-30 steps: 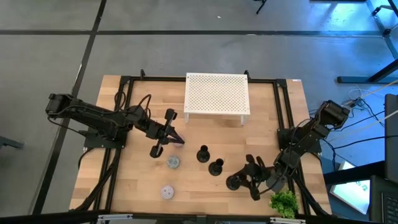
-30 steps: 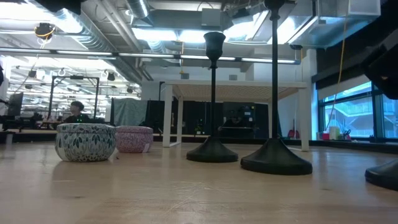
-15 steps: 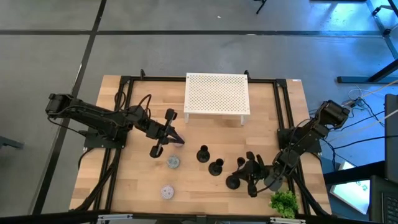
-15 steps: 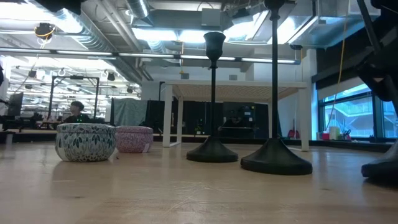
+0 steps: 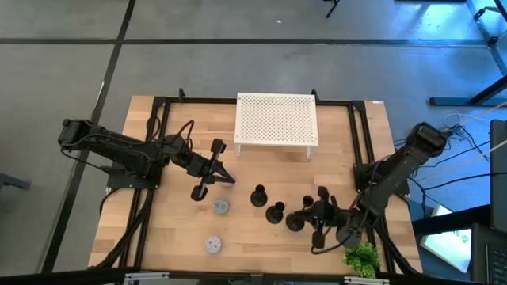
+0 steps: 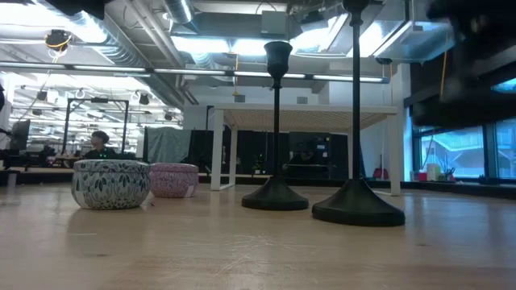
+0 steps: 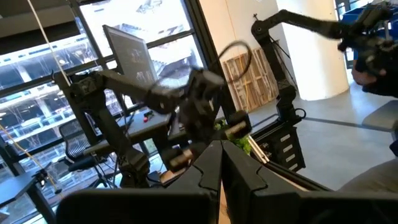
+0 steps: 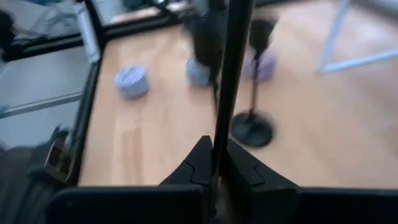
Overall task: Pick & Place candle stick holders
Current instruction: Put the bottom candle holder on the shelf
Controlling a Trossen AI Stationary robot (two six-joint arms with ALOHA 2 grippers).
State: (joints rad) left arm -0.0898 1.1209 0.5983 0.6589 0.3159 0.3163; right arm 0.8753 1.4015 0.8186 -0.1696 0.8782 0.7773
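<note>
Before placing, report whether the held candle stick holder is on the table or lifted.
Lifted: right end effector clamps its stem; its base no longer shows in the low view.

Left tool point(image 7: 221, 163) fingers pressed together, right arm point(image 7: 186, 102) blurred beyond, window frames behind

Legible text, labels, brands, numbers, signs: none in any view. The patterned round tin point(image 6: 110, 184) and the pink round tin point(image 6: 173, 180) on the pale wooden table point(image 6: 242, 250) carry decoration only, no readable lettering. The white perforated stand point(image 5: 276, 119) bears no marking.
</note>
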